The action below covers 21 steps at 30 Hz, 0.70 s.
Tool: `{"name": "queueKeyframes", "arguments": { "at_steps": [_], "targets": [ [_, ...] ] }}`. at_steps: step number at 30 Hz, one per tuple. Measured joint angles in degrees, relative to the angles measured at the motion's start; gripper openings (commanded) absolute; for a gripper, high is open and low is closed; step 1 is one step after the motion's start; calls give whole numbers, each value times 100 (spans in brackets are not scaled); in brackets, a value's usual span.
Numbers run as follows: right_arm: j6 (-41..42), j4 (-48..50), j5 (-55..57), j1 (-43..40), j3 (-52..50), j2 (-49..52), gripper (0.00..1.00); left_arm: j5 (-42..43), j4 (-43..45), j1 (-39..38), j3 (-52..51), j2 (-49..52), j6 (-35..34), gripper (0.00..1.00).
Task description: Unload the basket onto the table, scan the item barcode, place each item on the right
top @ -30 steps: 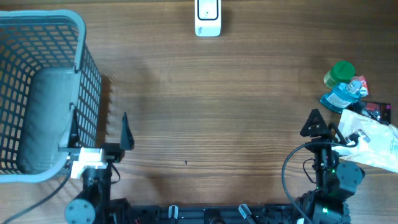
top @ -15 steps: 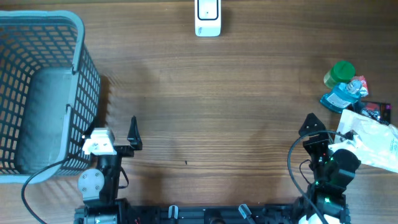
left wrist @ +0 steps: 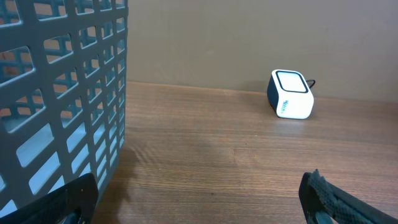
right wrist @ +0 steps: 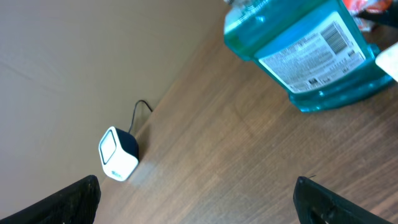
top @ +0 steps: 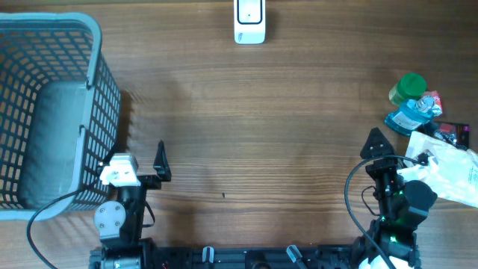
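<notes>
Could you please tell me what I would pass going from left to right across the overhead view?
Basket → left claw → scanner → right claw. The blue bottle and bag overlap the right claw's span, so I leave them out.

A grey-blue plastic basket (top: 110,104) fills the upper left and left edge of the overhead view. Its walls are an open lattice and its rim is solid. It stands on a brown wooden table (top: 261,127) with grain running left to right. In the left wrist view the basket wall rises along the left edge of the frame, with a plain beige wall (left wrist: 249,37) behind the table. At the right edge of the overhead view lie a green-lidded container (top: 410,86), a small red packet (top: 432,99) just beside it, a dark packet (top: 452,132) below, and a white bag (top: 452,173) lowest.
</notes>
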Motion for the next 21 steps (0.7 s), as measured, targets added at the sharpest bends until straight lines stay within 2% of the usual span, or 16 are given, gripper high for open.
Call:
{"name": "queueKeyframes", "arguments": {
  "at_steps": [4, 11, 14, 21],
  "targets": [
    [-46, -63, -22, 98, 0, -173, 100, 0, 0, 0, 0, 0, 0, 100],
    [-431, -503, -66, 107, 0, -1491, 100, 0, -2, 0, 0, 0, 0, 100],
    [-459, -918, -90, 107, 0, -1644, 100, 0, 0, 0, 0, 0, 0, 100],
    [-691, -940, -79, 109, 0, -2173, 100, 0, 0, 0, 0, 0, 0, 100]
  ]
}}
